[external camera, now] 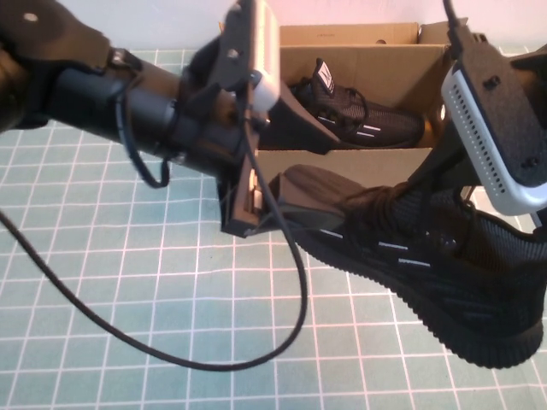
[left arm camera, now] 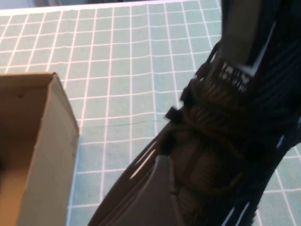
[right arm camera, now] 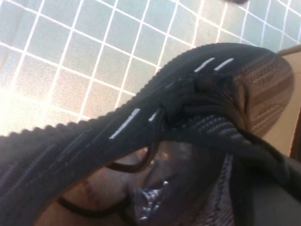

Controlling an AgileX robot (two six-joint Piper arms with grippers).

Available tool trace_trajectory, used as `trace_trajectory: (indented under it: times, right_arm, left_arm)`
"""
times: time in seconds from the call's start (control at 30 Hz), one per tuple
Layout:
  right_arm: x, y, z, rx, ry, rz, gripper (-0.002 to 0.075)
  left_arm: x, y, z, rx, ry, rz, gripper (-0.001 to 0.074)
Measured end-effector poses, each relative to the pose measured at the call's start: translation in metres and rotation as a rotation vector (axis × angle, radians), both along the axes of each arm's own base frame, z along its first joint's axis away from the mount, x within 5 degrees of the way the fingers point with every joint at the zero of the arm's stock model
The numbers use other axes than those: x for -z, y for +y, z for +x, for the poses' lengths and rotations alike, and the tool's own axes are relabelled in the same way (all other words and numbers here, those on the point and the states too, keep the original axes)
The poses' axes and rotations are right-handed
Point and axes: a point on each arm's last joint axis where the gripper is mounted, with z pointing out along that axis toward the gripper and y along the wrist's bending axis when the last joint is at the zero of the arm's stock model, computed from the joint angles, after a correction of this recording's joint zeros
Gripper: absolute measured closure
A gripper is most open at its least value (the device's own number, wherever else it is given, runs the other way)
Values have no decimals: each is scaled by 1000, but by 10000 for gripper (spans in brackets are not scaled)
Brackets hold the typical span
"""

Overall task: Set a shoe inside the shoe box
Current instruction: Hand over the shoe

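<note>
The left arm reaches in from the left edge of the mat [external camera: 128,282], lying nearly level over it, with its wrist higher than the near wall of the shoe box [external camera: 359,64]. The left gripper [external camera: 295,166] has its fingers spread wide, one dark finger [external camera: 299,120] in the air above the box and the other lower one [external camera: 303,201] lying along the toe end of the near shoe; neither closes on anything. A black cable [external camera: 171,342] loops from this arm down across the mat toward its near edge.

The right arm comes down from the far right corner, its white-and-black wrist housing [external camera: 496,128] above the shoe [external camera: 427,265]. The right gripper [right arm camera: 155,193] is shut on the shoe's collar (the wrist view shows its tip buried inside the opening, under the laces). The shoe hangs tilted over the mat's right side, just in front of the box, toe toward the box's near left corner and heel toward the near right corner of the mat, ribbed sole facing the near edge.

A second black sneaker [external camera: 367,115] already lies inside the box, white tongue tag up, at the far edge of the mat. The box's near wall stands between the held shoe and the interior, and the left gripper's open fingers sit well above that wall beside the toe.
</note>
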Motion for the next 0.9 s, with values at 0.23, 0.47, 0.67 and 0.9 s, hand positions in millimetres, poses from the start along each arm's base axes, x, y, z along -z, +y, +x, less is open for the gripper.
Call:
trace_trajectory:
  times: [0.23,0.47,0.67,0.9]
  right_arm:
    - [1,4,1,-55,-13,22,727]
    - [0,6,-1,-82,-21,36,727]
    - [0,7,-1,-89,-25,35,727]
    - [-1,7,-1,-96,-32,33,727]
  left_arm:
    - [10,-16,3,65,22,19,98]
    - [20,-22,12,100,54,34,98]
    - [31,-26,19,108,75,46,98]
    - [43,-28,25,106,88,58,98]
